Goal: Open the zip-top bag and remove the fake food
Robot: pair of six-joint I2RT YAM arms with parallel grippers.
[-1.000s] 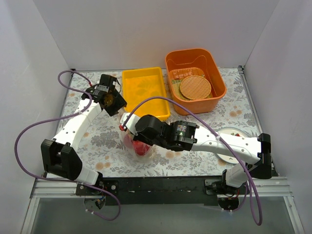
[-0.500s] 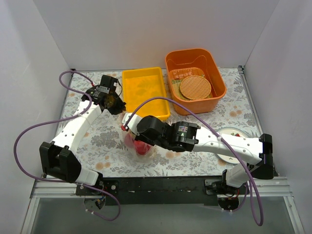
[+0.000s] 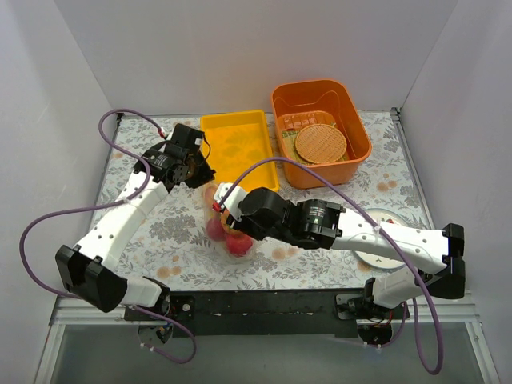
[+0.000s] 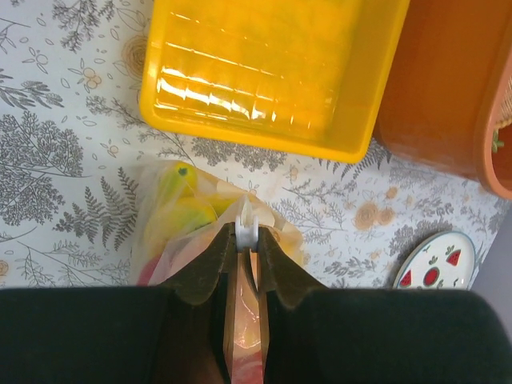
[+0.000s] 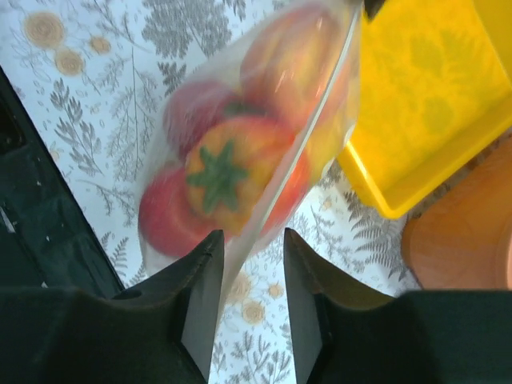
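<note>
The clear zip-top bag (image 3: 218,210) is held up above the flowered mat in front of the yellow tray (image 3: 238,144), holding the fake food (image 3: 235,242). In the right wrist view the bag (image 5: 316,152) shows an orange fruit with a green star top (image 5: 228,180), a red piece (image 5: 164,220) and a peach one (image 5: 292,64). My left gripper (image 3: 200,174) is shut on the bag's white zip slider (image 4: 246,226) at the far end. My right gripper (image 5: 254,268) is open, its fingers either side of the bag's zip edge at the near end. In the top view the right gripper (image 3: 230,214) sits over the bag.
An orange bin (image 3: 354,120) at the back right holds a tan woven disc (image 3: 321,142). A white plate with red marks (image 3: 382,216) lies at the right, partly under my right arm. The yellow tray (image 4: 264,72) is just beyond the bag.
My left gripper has moved right to the bag's far end. My right arm has shifted right. The bag's top edge has shifted slightly right.
</note>
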